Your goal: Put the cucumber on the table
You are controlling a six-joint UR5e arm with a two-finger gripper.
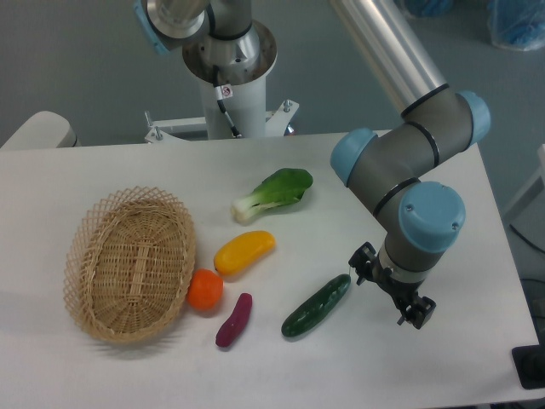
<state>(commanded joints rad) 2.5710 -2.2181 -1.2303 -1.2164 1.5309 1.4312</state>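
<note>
Camera view shows one cucumber (pixel 316 305) lying flat on the table (pixel 477 239), just to the left of the gripper (pixel 392 291) and not touching it. Its jaws are apart and hold nothing. Farther left of the jaws lie one purple piece (pixel 234 320), one orange fruit (pixel 205 289), one yellow fruit (pixel 244 252) and one bok choy (pixel 272 195). One wicker basket (pixel 129 263) stands farthest from the jaws, and the orange fruit touches it.

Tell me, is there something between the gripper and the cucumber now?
A thin strand is visible. The cucumber lies flat on the table, and the gripper hangs just to its right, with a thin strand between them. The other vegetables and fruits lie to the left.
</note>
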